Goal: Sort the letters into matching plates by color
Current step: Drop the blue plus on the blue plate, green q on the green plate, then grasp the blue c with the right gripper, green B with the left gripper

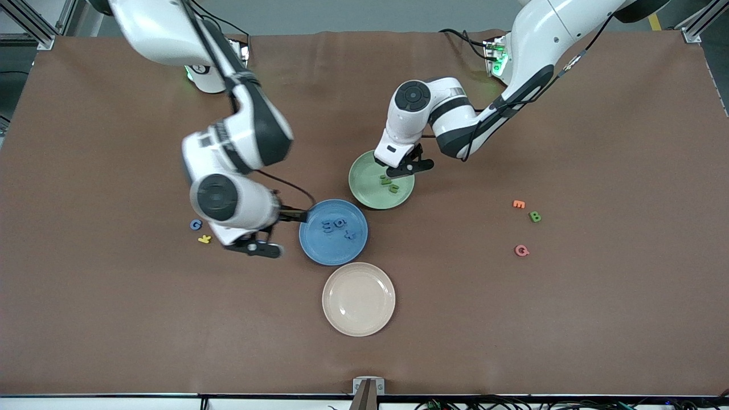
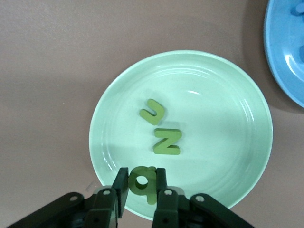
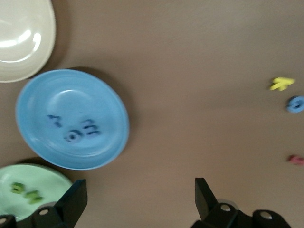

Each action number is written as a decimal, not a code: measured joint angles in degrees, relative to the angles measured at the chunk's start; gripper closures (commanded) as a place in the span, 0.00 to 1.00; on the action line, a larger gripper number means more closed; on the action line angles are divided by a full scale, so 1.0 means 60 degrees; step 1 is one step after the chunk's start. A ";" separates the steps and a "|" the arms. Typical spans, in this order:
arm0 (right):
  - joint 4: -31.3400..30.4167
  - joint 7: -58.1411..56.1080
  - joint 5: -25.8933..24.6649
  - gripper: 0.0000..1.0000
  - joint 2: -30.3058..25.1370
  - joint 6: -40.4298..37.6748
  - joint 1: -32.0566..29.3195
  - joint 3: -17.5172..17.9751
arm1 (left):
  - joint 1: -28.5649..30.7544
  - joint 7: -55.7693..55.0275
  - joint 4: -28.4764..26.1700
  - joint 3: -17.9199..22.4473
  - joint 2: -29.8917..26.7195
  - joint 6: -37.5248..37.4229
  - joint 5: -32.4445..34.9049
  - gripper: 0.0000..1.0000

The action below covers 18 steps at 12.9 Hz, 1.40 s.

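My left gripper (image 1: pixel 405 169) (image 2: pixel 142 183) hangs over the edge of the pale green plate (image 1: pixel 364 188) (image 2: pixel 228 142), opening to let go of a small green letter (image 2: pixel 142 181) with a finger to each side. Two more green letters (image 1: pixel 390 185) (image 2: pixel 166 141) lie in that plate. The blue plate (image 1: pixel 319 247) (image 3: pixel 47 95) holds three blue letters (image 1: pixel 336 226) (image 3: pixel 75 129). My right gripper (image 1: pixel 274 232) (image 3: pixel 137 190) stands wide open over bare table beside the blue plate, holding nothing. A loose blue G (image 1: pixel 196 224) (image 3: pixel 295 104) lies toward the right arm's end, and a green B (image 1: pixel 535 216) toward the left arm's end.
An empty beige plate (image 1: pixel 359 299) (image 3: pixel 19 38) sits nearer the front camera than the blue plate. A yellow letter (image 1: pixel 204 239) (image 3: pixel 281 84) lies by the blue G. An orange E (image 1: pixel 519 204) and a pink Q (image 1: pixel 521 250) lie near the green B.
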 measured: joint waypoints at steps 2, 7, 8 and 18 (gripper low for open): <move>-0.1229 -0.1432 -0.0455 0.00 -0.0823 0.0228 -0.0737 -0.0009 | 0.0024 -0.0233 0.0221 0.0042 0.0190 0.0003 0.0000 0.00; -0.3918 -0.4739 -0.0669 0.00 -0.1949 0.2344 -0.2383 -0.0014 | 0.0382 -0.0145 0.0917 0.0175 0.0265 -0.0233 0.0091 0.01; -0.4373 -0.5181 -0.0672 0.00 -0.1979 0.2977 -0.2660 -0.0012 | 0.0642 0.0231 0.1076 0.0232 0.0235 -0.0430 0.0137 0.01; -0.5814 -0.6159 -0.0978 0.22 -0.1023 0.5928 -0.3300 0.0000 | 0.5040 0.3718 0.0575 0.0324 -0.0201 -0.1258 0.0926 0.14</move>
